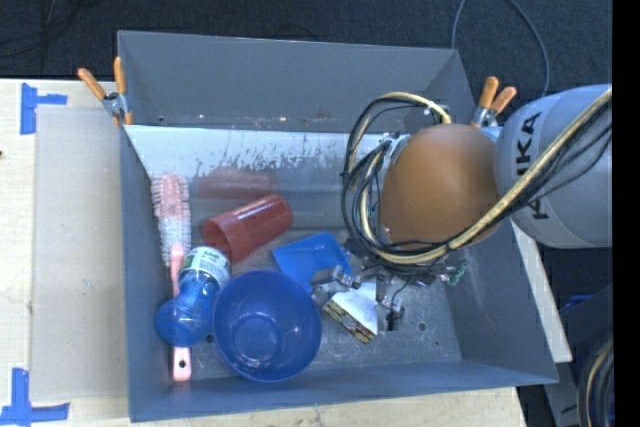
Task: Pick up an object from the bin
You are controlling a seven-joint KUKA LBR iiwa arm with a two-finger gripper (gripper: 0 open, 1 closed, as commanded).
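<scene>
One small, flat white-and-tan piece lies just right of the blue bowl. The gripper hangs over the piece's right end. I cannot tell how far the gripper is open or whether it has hold of anything. I judge the piece light, thin and stiff, and would take hold across its short edges. A blue scoop lies near, up and right of the bowl.
</scene>
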